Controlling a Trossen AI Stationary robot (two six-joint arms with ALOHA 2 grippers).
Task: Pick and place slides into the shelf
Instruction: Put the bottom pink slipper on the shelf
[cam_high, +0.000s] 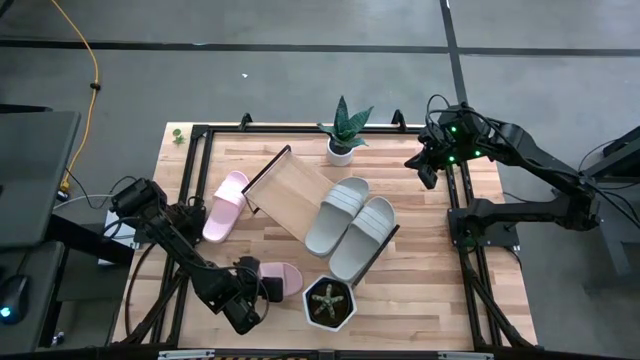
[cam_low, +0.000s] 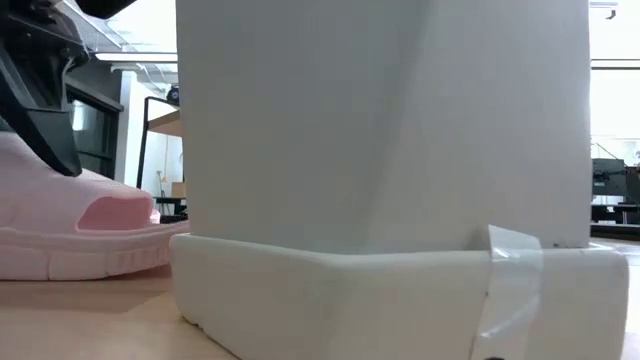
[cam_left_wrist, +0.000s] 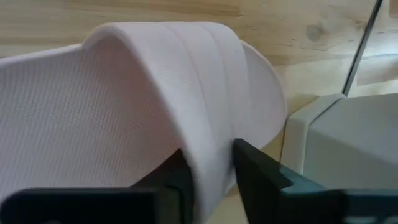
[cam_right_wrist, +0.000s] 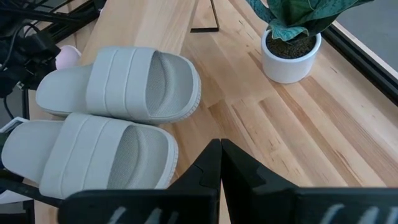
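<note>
A pale pink slide (cam_high: 283, 277) lies sole-down near the table's front edge, with my left gripper (cam_high: 264, 287) closing on its strap. The low view shows that slide (cam_low: 80, 225) flat on the tabletop under the dark gripper (cam_low: 40, 90). A second pink slide (cam_high: 227, 205) lies on the table, left of the shelf (cam_high: 285, 185). The shelf stands slantwise mid-table. Two grey-beige slides (cam_high: 337, 215) (cam_high: 362, 237) rest side by side on its board. My right gripper (cam_high: 428, 170) hangs shut over the far right, holding nothing. My left gripper is closing on the pink slide's ribbed strap at its side edge (cam_left_wrist: 211, 155). One finger (cam_left_wrist: 177, 183) is on the footbed side under the strap, the other finger (cam_left_wrist: 255, 177) is outside it. The fingers slant down from the table's near left. The sole rests on the table (cam_low: 60, 265).
A white pot with a small spiky plant (cam_high: 330, 303) stands right beside the slide at my left gripper, and its wall (cam_low: 380, 150) fills the low view. A white pot with a leafy plant (cam_high: 342, 148) stands at the far edge. Black frame rails (cam_high: 465, 250) run along the table's sides.
</note>
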